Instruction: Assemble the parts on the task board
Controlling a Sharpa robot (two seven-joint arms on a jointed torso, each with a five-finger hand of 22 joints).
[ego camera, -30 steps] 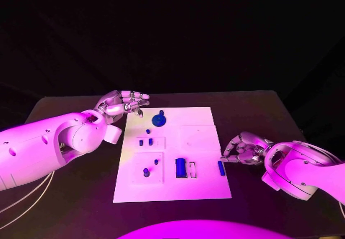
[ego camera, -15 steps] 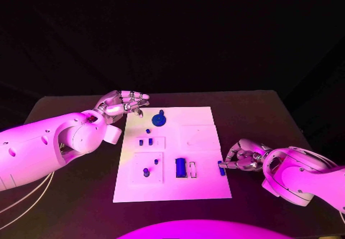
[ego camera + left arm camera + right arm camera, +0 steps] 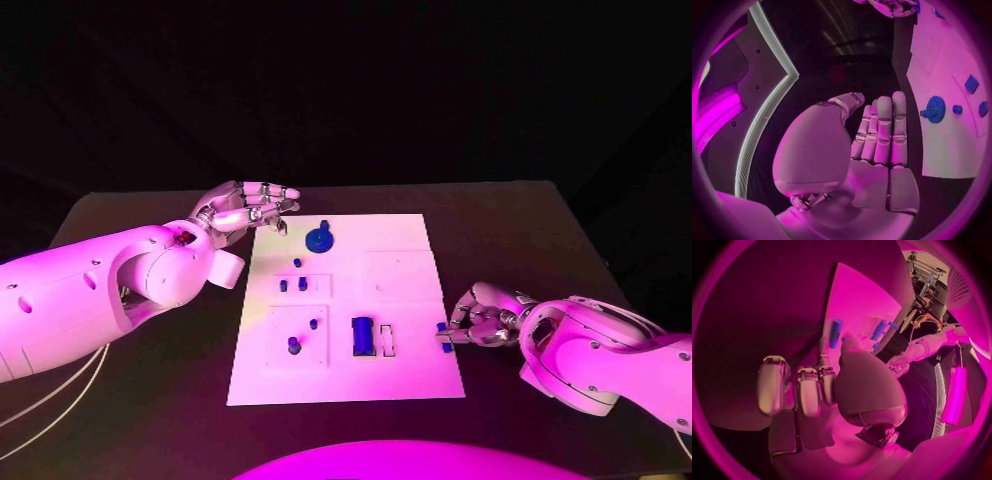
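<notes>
— Blue peg [image 3: 444, 337] sits at the fingertips of the right hand [image 3: 485, 314], on the task board [image 3: 397, 245] edge; whether it's gripped, can't tell.
— Left hand [image 3: 248, 207] open, idle. Most parts in place.

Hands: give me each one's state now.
Left hand: open, holding nothing.
Right hand: at the blue bar; grip cannot be told.

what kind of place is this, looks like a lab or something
Probably a robotics lab test bench: a black table holding a white task board with small blue parts, under coloured light, with the right hand at the board's edge.
</notes>
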